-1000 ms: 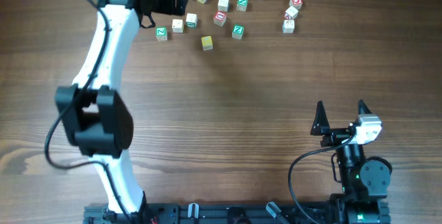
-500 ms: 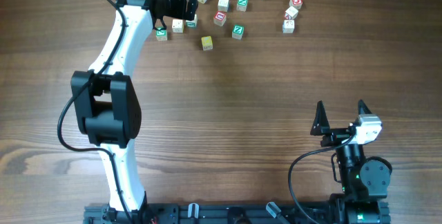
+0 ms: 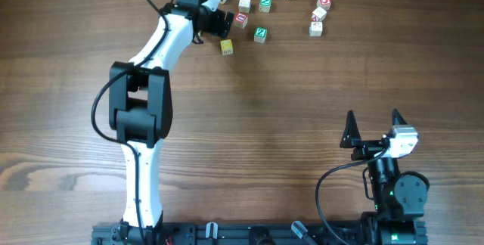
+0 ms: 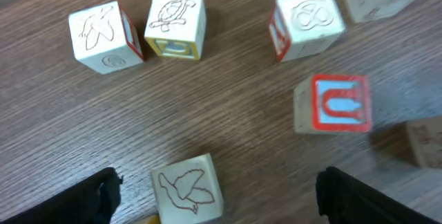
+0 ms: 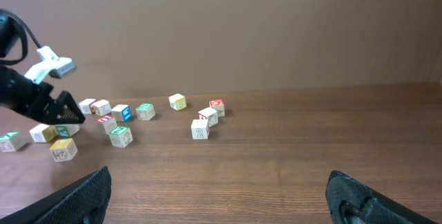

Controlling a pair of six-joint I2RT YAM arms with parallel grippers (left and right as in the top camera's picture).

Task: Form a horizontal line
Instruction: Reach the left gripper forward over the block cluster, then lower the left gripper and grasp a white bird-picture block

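Left gripper (image 3: 225,24) is stretched to the far side of the table (image 3: 302,124), its 2 fingers spread wide and holding nothing; in the left wrist view they frame a pale block with a bird drawing (image 4: 188,191), with a red-U block (image 4: 335,103) and a turtle block (image 4: 176,22) lying loose beyond. Right gripper (image 3: 372,124) sits near the front right corner, well apart from every block, fingers also spread and empty. The horizontal line (image 5: 43,134) shows only in the right wrist view, at the far left just beside the left gripper: 3 small blocks in a loose row with gaps between them, green marks on the 2 end blocks. Its long axis runs left to right across that view, the right end slightly farther away. From overhead the left arm (image 3: 162,48) hides it
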